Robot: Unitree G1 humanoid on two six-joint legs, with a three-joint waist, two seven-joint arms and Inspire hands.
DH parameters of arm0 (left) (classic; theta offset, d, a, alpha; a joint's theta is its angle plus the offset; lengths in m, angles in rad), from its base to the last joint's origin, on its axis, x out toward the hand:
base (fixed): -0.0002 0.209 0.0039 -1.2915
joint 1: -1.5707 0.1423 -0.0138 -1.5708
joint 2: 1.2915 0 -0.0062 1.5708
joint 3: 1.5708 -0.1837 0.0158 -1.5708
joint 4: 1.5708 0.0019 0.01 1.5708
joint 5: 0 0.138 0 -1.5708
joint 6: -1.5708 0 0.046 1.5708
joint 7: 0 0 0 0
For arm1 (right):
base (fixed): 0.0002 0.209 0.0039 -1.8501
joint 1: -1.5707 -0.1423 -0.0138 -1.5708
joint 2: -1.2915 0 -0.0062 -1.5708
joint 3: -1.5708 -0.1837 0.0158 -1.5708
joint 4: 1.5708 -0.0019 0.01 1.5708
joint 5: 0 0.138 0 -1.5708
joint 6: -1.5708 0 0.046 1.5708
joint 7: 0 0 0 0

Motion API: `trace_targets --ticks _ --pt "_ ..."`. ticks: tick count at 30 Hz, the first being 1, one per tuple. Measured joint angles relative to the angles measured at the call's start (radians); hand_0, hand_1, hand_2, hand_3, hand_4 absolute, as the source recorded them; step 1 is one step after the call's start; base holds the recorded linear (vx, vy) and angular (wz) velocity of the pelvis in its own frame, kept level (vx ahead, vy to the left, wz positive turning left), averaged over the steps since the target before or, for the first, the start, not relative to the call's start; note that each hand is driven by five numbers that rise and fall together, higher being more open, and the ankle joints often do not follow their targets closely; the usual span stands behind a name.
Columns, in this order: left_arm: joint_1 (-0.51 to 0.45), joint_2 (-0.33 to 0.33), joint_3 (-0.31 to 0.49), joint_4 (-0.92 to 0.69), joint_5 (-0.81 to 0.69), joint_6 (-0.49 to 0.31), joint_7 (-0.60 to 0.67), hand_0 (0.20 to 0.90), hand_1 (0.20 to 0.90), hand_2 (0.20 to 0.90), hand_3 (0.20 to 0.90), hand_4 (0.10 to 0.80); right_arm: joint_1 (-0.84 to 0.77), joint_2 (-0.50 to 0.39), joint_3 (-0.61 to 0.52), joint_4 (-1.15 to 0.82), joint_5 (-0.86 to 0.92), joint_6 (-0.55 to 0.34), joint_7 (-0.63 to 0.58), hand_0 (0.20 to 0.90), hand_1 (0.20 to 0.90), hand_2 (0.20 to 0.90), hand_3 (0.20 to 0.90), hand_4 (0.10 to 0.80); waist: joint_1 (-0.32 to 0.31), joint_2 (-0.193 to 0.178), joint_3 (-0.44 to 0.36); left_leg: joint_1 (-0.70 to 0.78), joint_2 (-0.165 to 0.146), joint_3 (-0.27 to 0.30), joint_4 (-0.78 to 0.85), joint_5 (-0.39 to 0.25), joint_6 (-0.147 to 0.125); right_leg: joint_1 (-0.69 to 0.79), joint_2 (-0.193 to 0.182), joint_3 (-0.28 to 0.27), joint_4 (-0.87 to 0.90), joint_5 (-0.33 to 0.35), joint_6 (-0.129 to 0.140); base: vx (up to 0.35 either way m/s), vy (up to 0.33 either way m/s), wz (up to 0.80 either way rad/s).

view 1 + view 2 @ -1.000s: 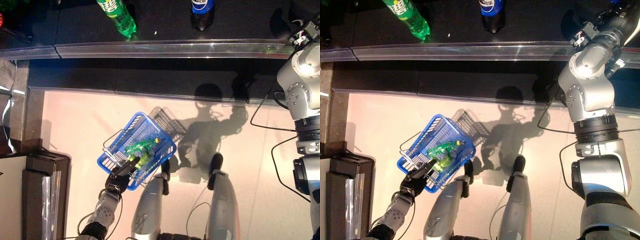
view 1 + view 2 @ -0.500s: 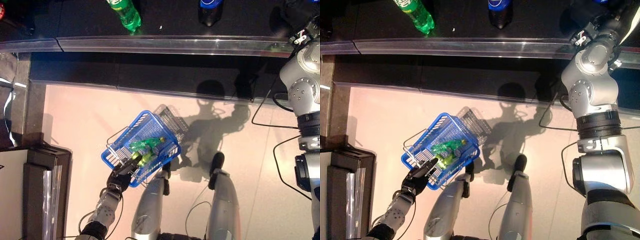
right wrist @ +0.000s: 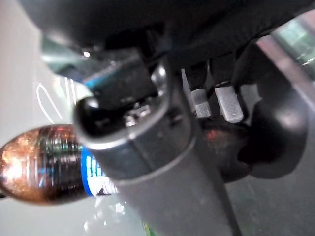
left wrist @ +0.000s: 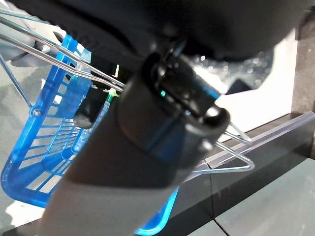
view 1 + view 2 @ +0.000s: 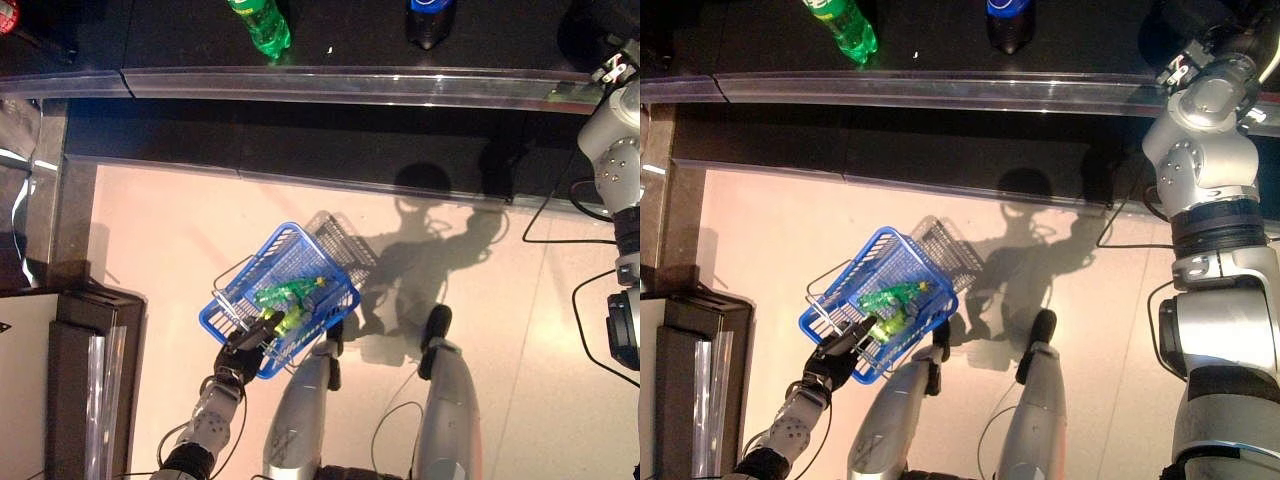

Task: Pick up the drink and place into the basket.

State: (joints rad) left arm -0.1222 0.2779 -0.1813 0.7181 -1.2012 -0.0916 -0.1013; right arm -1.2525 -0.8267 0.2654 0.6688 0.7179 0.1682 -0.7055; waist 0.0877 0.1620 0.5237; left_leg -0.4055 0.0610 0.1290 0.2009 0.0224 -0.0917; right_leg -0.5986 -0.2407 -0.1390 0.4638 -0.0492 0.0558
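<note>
My left hand (image 5: 240, 355) is shut on the thin wire handles (image 4: 98, 73) of the blue basket (image 5: 318, 318), which hangs low at the left in front of me. Green bottles (image 5: 285, 295) lie inside it. My right arm (image 5: 1210, 150) reaches up to the dark shelf at the top right. In the right wrist view my right hand (image 3: 162, 147) has its thumb across a dark drink bottle with a blue label (image 3: 39, 162), and its fingers (image 3: 229, 105) curl round the bottle's far side.
A dark shelf with a clear front rail (image 5: 350, 85) runs across the top. A green bottle (image 5: 262, 22) and a dark bottle with a blue label (image 5: 430, 15) stand on it. A dark cabinet (image 5: 90, 380) stands at the lower left.
The whole picture has shifted, so the camera has moved. The basket hangs as before in my left hand. My right arm still reaches to the shelf.
</note>
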Motion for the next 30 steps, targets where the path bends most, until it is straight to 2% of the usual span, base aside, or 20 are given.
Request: trace_targets --ticks 20,26,30 --pt "-0.001 0.001 -0.001 -0.003 0.000 0.000 -0.022 0.300 0.300 0.300 0.200 0.100 -0.006 -0.001 0.000 0.053 -0.002 -0.027 0.019 0.300 0.300 0.300 0.200 0.100 0.014 0.000 0.000 0.001 0.001 -0.005 0.009 0.002 0.001 0.019 -0.005 -0.028 -0.005 0.005 -0.004 -0.035 0.005 0.01" --pt "-0.003 0.002 0.000 0.000 -0.005 0.000 -0.024 0.300 0.300 0.300 0.200 0.100 0.071 -0.001 -0.011 0.049 -0.013 -0.029 0.070 0.300 0.300 0.300 0.200 0.100 0.014 -0.001 0.001 0.004 0.002 -0.012 0.065 -0.012 0.007 0.054 -0.012 -0.046 0.007 0.005 -0.005 -0.055 0.027 0.10" --pt "-0.005 0.002 0.008 0.016 -0.006 0.001 -0.024 0.300 0.300 0.300 0.200 0.100 0.198 -0.001 -0.046 -0.013 -0.052 -0.027 0.124 0.300 0.300 0.300 0.200 0.100 0.013 -0.005 0.003 0.016 0.002 -0.015 0.120 -0.034 0.014 0.088 -0.018 -0.046 0.024 -0.003 -0.013 -0.004 0.031 0.04"
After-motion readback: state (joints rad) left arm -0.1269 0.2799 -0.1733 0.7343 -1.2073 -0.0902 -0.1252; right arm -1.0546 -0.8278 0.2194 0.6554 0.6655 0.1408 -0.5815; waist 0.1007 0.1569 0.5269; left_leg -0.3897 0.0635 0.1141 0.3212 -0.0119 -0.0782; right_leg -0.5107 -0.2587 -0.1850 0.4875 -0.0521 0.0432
